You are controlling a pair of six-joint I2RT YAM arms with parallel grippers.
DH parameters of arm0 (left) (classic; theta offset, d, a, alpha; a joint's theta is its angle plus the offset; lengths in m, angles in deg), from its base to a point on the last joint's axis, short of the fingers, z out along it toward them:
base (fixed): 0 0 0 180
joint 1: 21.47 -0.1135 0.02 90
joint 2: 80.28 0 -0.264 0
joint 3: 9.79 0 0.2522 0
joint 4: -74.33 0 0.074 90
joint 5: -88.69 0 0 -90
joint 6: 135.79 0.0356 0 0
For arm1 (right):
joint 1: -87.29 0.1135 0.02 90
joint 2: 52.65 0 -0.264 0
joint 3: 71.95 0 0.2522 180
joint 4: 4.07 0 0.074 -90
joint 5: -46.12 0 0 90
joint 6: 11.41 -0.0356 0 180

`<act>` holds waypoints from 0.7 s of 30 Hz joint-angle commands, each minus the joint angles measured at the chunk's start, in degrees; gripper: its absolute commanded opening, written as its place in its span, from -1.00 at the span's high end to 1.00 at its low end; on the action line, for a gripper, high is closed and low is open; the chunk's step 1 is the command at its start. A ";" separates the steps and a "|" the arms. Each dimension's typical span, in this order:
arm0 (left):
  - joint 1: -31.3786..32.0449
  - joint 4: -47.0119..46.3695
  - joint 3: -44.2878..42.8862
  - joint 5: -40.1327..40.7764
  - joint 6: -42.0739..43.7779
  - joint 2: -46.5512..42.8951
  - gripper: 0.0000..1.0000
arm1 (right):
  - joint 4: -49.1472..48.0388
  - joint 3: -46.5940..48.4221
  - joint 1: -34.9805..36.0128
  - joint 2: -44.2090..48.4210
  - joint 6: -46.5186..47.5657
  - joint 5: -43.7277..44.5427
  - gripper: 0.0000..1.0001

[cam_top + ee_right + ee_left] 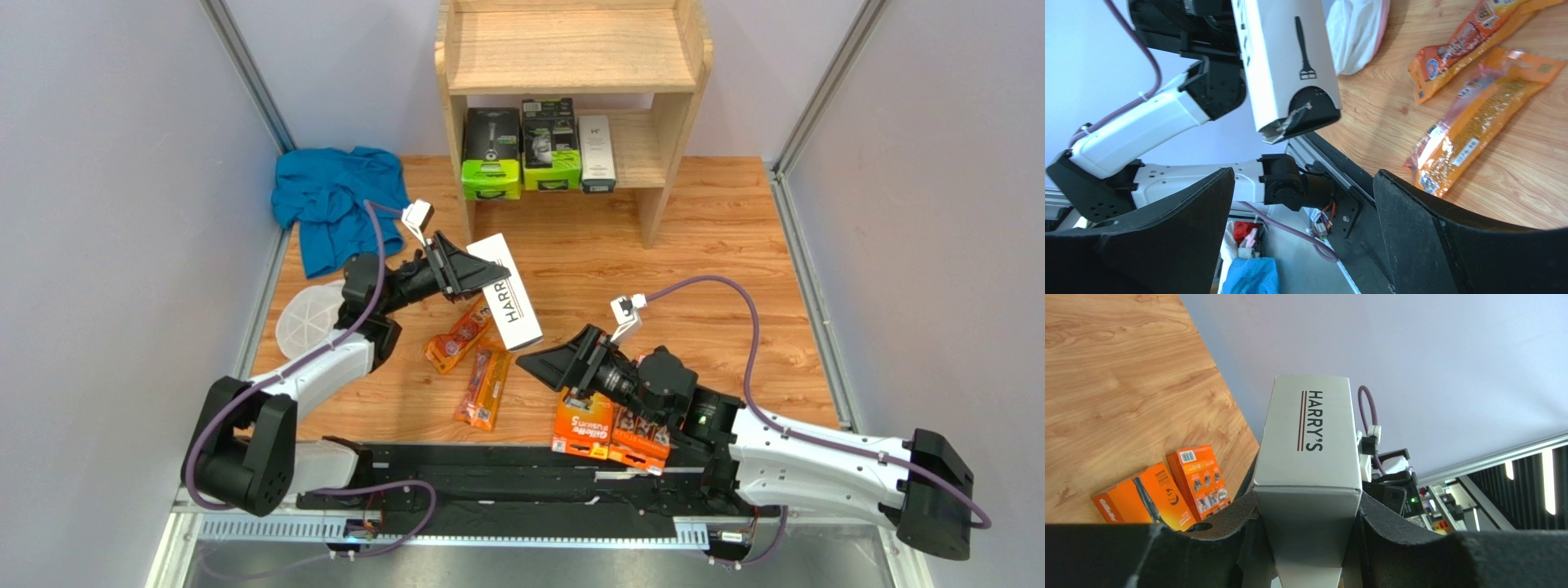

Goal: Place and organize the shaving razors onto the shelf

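My left gripper (472,272) is shut on one end of the white HARRY'S box (508,292) and holds it tilted above the floor; in the left wrist view the box (1309,447) is pinched between both pads. My right gripper (546,364) is open and empty, over the floor beside the two narrow orange blister packs (458,335) (486,386). Two flat orange boxes (583,423) (640,439) lie under the right arm. The wooden shelf (570,49) stands at the back. Its lower tier holds another white box (596,151). The right wrist view shows the held box (1284,61) and the blister packs (1487,110).
Two green-and-black packs (491,153) (550,145) stand on the shelf's lower tier next to the white box. A blue cloth (331,196) lies at the back left. A white mesh disc (307,316) lies by the left arm. Grey walls close in both sides.
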 commanded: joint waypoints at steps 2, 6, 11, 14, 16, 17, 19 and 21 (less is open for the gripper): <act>0.15 -10.18 -1.53 -1.58 -4.51 1.91 0.49 | -9.94 1.11 -0.19 0.33 0.84 2.06 -0.66; 0.94 -13.96 -0.39 -0.96 -6.44 2.87 0.50 | -10.29 1.90 -1.24 -0.19 1.46 2.85 -0.65; 1.82 -19.40 0.66 0.35 -9.60 4.37 0.50 | -11.69 2.17 -1.86 -3.09 0.23 1.01 -0.46; 2.96 -23.10 1.02 0.44 -11.62 5.95 0.52 | -13.36 2.17 -1.95 -4.33 -0.30 1.27 -0.37; 3.41 -24.85 1.28 0.36 -12.59 6.83 0.53 | -13.80 2.43 -2.21 -4.59 0.23 1.27 -0.33; 3.84 -25.30 1.46 0.44 -12.69 7.09 0.53 | -13.81 2.60 -2.30 -4.59 0.66 1.27 -0.28; 4.11 -25.48 1.81 0.62 -12.43 7.27 0.53 | -13.81 3.31 -2.30 -4.42 1.54 1.18 -0.19; 4.37 -25.57 2.25 0.71 -12.25 7.36 0.53 | -13.81 3.48 -2.39 -4.24 1.55 1.18 0.02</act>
